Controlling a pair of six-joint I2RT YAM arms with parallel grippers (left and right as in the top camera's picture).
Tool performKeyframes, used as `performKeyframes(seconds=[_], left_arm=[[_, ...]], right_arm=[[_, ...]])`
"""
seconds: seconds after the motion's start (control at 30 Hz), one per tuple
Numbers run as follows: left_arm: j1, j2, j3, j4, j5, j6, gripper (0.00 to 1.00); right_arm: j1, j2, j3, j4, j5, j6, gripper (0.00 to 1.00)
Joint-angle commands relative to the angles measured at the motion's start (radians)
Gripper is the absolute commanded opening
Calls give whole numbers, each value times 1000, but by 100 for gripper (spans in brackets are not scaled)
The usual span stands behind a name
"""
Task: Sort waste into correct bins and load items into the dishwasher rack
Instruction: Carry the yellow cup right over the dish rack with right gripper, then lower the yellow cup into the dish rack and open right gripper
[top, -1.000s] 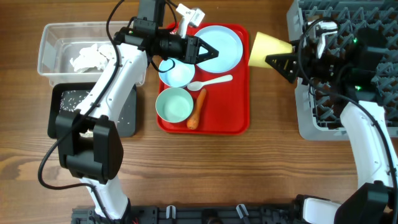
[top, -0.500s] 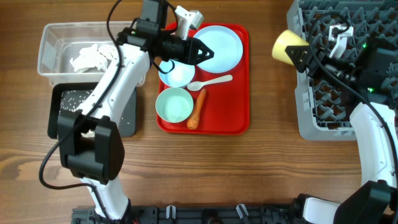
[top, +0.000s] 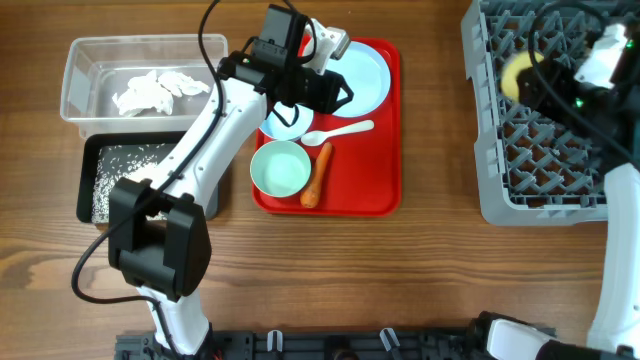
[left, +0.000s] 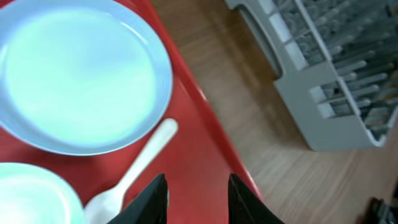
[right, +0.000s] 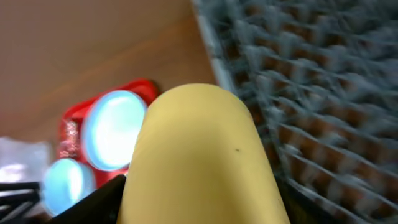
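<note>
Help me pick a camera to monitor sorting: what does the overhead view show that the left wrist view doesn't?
Only overhead: the clear bin holding tissue, the black bin with rice, the carrot, and the yellow cup over the dishwasher rack. Both: the left gripper with fingers apart, nothing between them; also the plate, white spoon, red tray and part of the rack.

Bright, even light from above leaves soft shadows on the bench (top: 420, 280). The plate (left: 74, 74) glares in the left wrist view; the right wrist view is blurred, the rack more than the yellow cup (right: 199, 155).
</note>
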Motion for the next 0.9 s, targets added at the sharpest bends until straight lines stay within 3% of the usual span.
performKeyframes(seconds=[0.0, 0.4, 0.6, 0.87], left_arm=[[16, -23, 12, -13, -88, 5, 31], [39, -23, 12, -42, -162, 5, 32], [44, -23, 12, -41, -162, 5, 32], [44, -20, 12, -42, -162, 5, 31]], right_arm=[[-2, -7, 40, -112, 233, -13, 59], [-151, 3, 19, -312, 274, 31, 59], [-248, 28, 7, -315, 274, 11, 58], [-259, 127, 7, -308, 284, 12, 56]])
